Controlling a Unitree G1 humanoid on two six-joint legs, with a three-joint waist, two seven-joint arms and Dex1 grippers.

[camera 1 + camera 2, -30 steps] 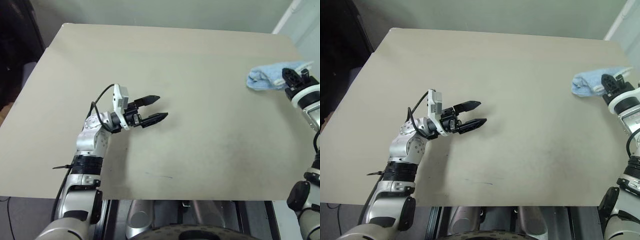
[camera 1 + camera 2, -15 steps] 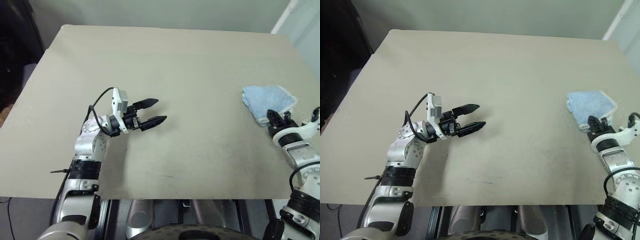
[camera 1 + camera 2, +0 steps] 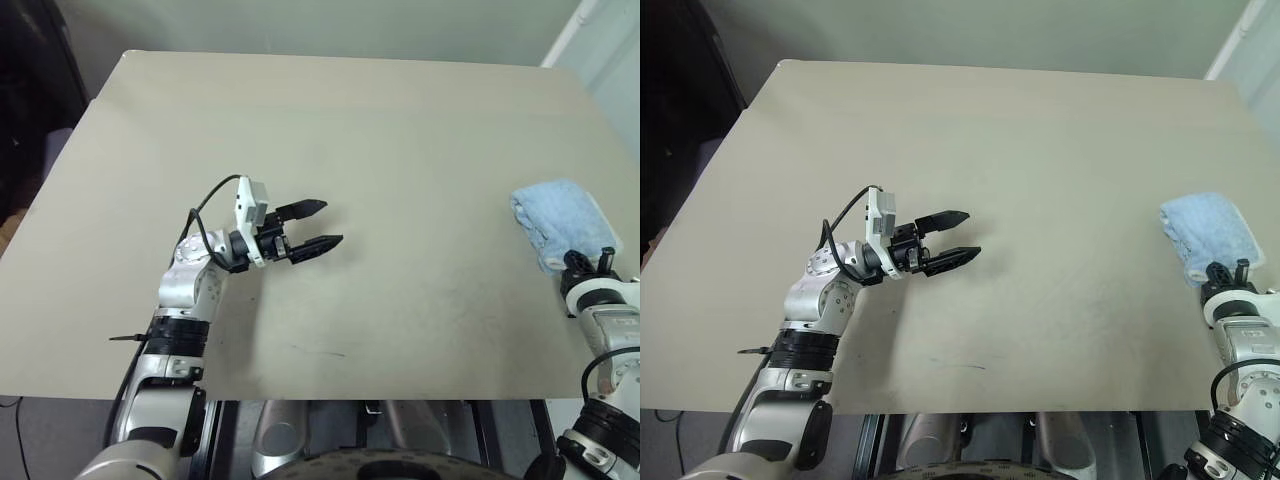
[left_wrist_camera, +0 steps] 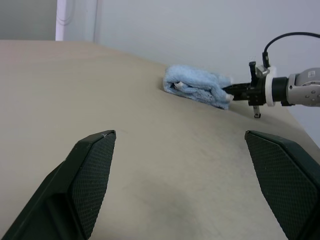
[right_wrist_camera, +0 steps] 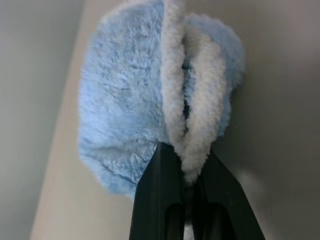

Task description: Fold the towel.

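The light blue towel (image 3: 560,222) lies bunched in a folded wad near the right edge of the tan table (image 3: 400,120). My right gripper (image 3: 580,262) is at the towel's near end. The right wrist view shows it shut on the towel's (image 5: 130,100) white stitched edging, which is pinched between the two black fingers (image 5: 160,175). My left gripper (image 3: 330,222) hovers over the table's middle left, pointing right, open and holding nothing. In the left wrist view the towel (image 4: 197,86) sits far across the table with the right gripper (image 4: 235,91) at its end.
The table's right edge runs close beside the towel, and its near edge is well behind my right gripper. A dark object stands off the table's left side (image 3: 30,120).
My right gripper has come down and back toward the near edge with the towel, which now rests on the table closer to me. The left gripper has stayed put.
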